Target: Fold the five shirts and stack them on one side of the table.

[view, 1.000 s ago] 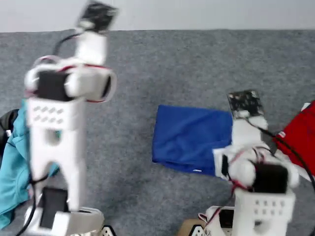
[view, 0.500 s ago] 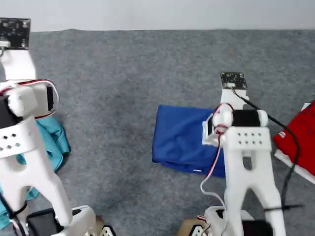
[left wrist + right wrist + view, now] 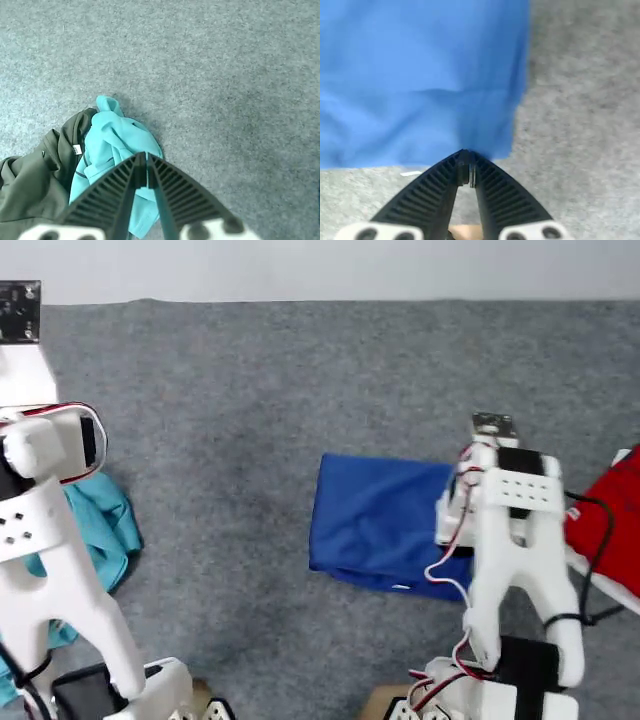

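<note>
A folded blue shirt (image 3: 375, 520) lies flat in the middle of the grey table. My right arm (image 3: 510, 510) stands over its right edge. In the right wrist view my right gripper (image 3: 465, 160) is shut, its tips just over the near edge of the blue shirt (image 3: 420, 75), with no cloth seen between them. A crumpled teal shirt (image 3: 105, 525) lies at the far left under my left arm (image 3: 40, 500). My left gripper (image 3: 146, 159) is shut and hangs well above the teal shirt (image 3: 112, 140). A dark olive shirt (image 3: 35, 185) is bunched against it.
A red shirt (image 3: 610, 520) lies at the table's right edge, close to my right arm. Bare grey felt (image 3: 300, 370) stretches across the back and between the teal and blue shirts. A tan object (image 3: 385, 705) sits at the front edge by the right arm's base.
My left arm swung left, from over the bare table to over the teal shirt. My right arm came down and now stands over the blue shirt's right edge. The shirts stayed put.
</note>
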